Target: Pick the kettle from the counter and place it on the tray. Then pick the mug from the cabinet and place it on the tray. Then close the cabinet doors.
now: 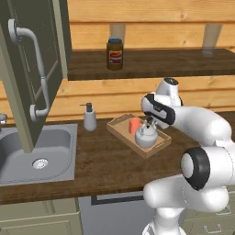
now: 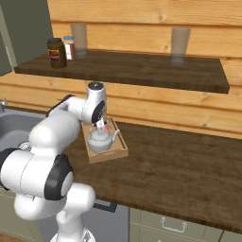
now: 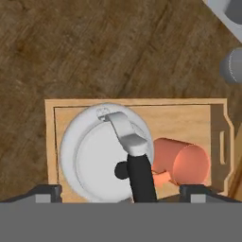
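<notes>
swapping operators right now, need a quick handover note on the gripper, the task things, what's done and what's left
Gripper: open, hovering just above the tray, holding nothing.
Kettle: standing on the tray, handle up.
Mug: also on the tray, right beside the kettle; it stands upright.
Cabinet door: the right one stands open over the sink.
Done: kettle and mug both placed on the tray.
Left: close the cabinet doors; back the arm away from the tray first.
</notes>
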